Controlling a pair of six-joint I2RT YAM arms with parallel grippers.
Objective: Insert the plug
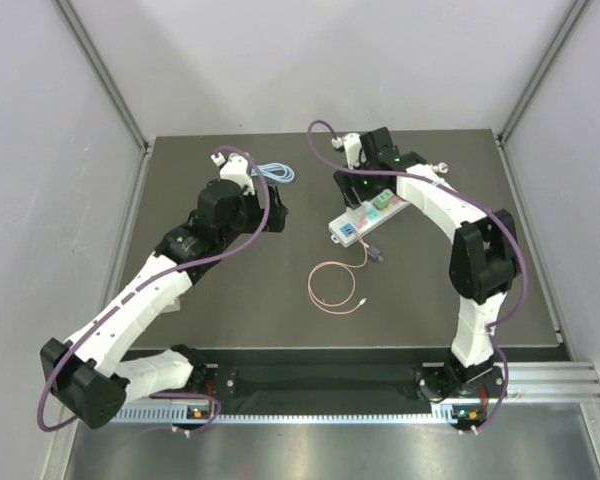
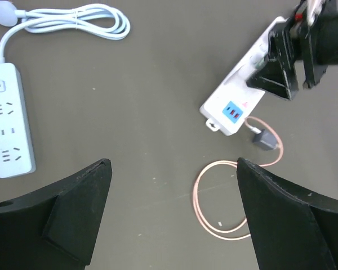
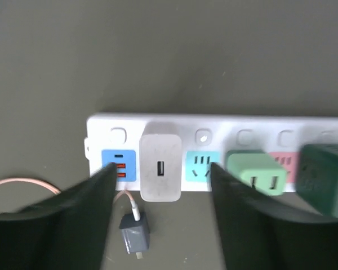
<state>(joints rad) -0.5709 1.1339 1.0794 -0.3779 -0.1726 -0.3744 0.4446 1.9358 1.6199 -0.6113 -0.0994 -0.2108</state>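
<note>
The plug point(image 3: 161, 149) looks seated in the strip point(image 3: 242, 126), the right end effector point(image 3: 162, 171) straddling it with fingers parted and gripping nothing (the left end effector point(image 2: 174, 169) gapes wide, empty), so I'd lift straight up without nudging it.

On the table point(image 1: 260, 310), a power strip point(image 1: 365, 215) with a charger point(image 3: 161, 169) seated in it lies right of centre, a coiled cable point(image 1: 335, 287) just before it, and a second power strip point(image 2: 8, 118) well apart toward the far left.

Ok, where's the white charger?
In the right wrist view, the white charger sits on the power strip, between its blue USB panel and cyan socket, on the robot's right side.
</note>
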